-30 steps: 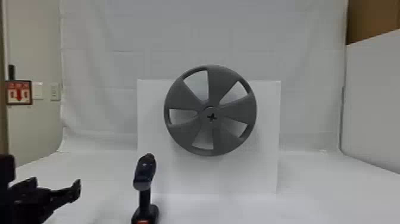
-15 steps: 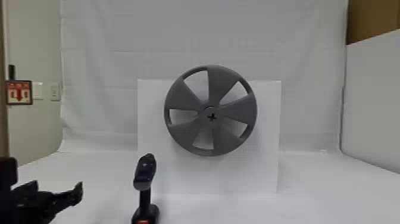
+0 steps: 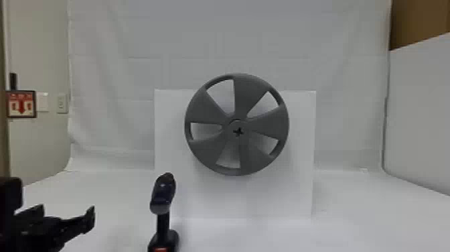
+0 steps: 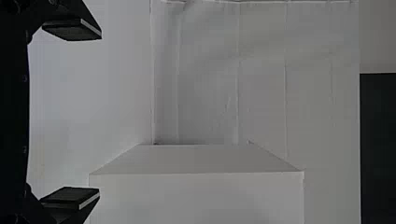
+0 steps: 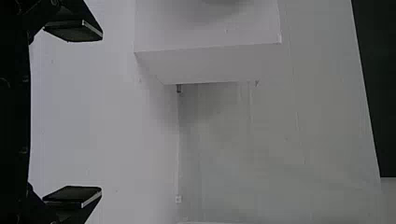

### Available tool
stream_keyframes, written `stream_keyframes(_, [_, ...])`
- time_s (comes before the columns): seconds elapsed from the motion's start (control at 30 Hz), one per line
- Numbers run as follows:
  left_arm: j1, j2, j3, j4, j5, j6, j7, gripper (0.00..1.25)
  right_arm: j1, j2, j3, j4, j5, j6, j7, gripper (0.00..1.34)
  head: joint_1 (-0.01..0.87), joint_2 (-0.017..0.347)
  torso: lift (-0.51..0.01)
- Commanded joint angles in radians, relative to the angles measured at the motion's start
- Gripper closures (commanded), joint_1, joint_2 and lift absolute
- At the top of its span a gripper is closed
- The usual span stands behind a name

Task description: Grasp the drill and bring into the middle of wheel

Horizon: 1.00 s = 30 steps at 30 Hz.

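White backdrop (image 3: 234, 40) behind, white desk (image 3: 355, 211) below. The drill (image 3: 163, 196) stands upright on its base, lower left of centre in the head view, handle exposed, presumably set so for a sideways grasp. The wheel (image 3: 249, 95) is mounted upright at the centre of the frame on a white block (image 3: 301, 191), its face and hub (image 3: 238, 131) towards the camera, presumably to admit the drill from the front. The left end effector (image 4: 100, 113), at the lower left of the head view, is wide open and holds nothing; it is beside the drill, apart from it, which suggests an approach to the handle. The right end effector (image 5: 102, 112), seen in its wrist view, is likewise spread wide and empty
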Motion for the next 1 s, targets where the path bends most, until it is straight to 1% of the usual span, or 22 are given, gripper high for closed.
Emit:
stream_keyframes(0.0, [0.001, 0.000, -0.002, -0.003, 0.000, 0.007, 0.002, 0.11, -0.002, 0.004, 0.003, -0.004, 0.008, 0.003, 0.000, 0.13, 0.054, 0.031, -0.403])
stream_keyframes(0.23, [-0.001, 0.000, -0.009, -0.003, 0.000, 0.010, 0.002, 0.11, -0.003, 0.004, 0.009, -0.004, 0.015, 0.004, 0.000, 0.13, 0.054, 0.031, -0.403])
stream_keyframes(0.4, [-0.002, 0.000, -0.011, -0.006, 0.000, 0.011, 0.002, 0.11, -0.006, 0.010, 0.014, -0.004, 0.016, 0.004, 0.000, 0.13, 0.054, 0.031, -0.403])
stream_keyframes(0.97, [-0.004, 0.000, -0.009, -0.013, -0.001, 0.011, 0.002, 0.11, -0.008, 0.010, 0.021, -0.004, 0.021, 0.004, 0.000, 0.13, 0.054, 0.031, -0.403])
